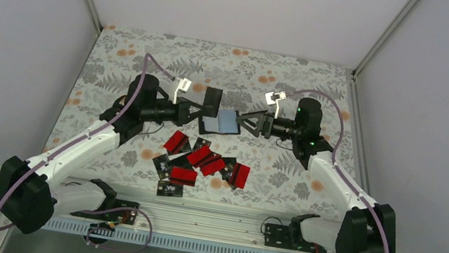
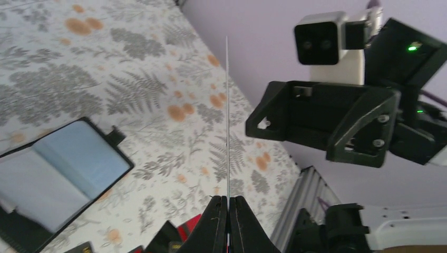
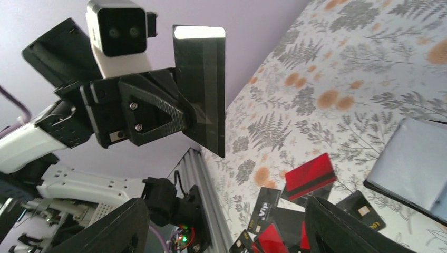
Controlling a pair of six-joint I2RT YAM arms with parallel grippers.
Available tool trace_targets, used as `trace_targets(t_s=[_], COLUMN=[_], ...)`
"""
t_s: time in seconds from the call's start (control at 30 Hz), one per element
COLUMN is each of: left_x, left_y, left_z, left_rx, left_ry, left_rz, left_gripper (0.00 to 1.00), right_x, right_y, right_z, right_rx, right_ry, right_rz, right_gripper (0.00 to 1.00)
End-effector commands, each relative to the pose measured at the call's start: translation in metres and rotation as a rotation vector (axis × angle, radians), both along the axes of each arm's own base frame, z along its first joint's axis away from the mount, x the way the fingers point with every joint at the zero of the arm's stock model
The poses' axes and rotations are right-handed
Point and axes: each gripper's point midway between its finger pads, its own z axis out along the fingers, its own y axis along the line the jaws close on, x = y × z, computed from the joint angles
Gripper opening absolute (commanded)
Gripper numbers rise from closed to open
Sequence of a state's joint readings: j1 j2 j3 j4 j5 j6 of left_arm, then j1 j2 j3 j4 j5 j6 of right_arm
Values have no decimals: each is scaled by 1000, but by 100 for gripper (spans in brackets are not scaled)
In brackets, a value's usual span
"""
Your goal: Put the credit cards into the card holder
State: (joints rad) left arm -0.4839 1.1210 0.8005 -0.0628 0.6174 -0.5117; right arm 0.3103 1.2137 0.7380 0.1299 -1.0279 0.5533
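Left tool (image 2: 228, 203) pinches a black card (image 3: 203, 84) upright, ready for the open card holder (image 1: 227, 123) beneath; right tool (image 1: 246, 124) spread alongside.

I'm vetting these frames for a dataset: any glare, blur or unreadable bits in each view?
Top external: soft even light, no harsh shadows; print on the thin red and black credit cards is too small to read. Left wrist: the thin black card in the left gripper shows edge-on, a bright line. Right wrist: glare whitens that card's top edge; the fingers of the right gripper are dark.
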Motion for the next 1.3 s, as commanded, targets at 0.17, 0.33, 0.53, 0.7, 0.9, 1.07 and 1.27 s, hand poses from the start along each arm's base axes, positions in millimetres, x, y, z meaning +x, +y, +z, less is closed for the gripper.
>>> trace_targets(t_s=[0.17,0.33,0.53,0.7,0.9,1.07,1.27], left_x=[-17,-25,-31,-33,-35,-35,-35], left_y=[-15,-18,-19,-18,-18,-18,-17], left_z=[49,62,65,68,70,69,67], left_rx=[-200,-238,-258,-268,-271,-272,-271], left_ry=[-66,-79,-79,-83,-85,-84,-80], left_rz=[-150,-200,-217,-220,-223,-220,-211], left_gripper=[2,2,2,2,2,2,2], right_x=[-9,-4,-3,-6,-9,-11,-12], right_y=[6,13,32,46,59,67,69], right_z=[41,57,73,84,91,91,93], right_rx=[88,104,119,134,144,145,147], right_ry=[-94,-119,-147,-166,-176,-176,-180], right_rz=[107,122,171,206,245,265,274], right_gripper=[69,63,57,50,37,22,4])
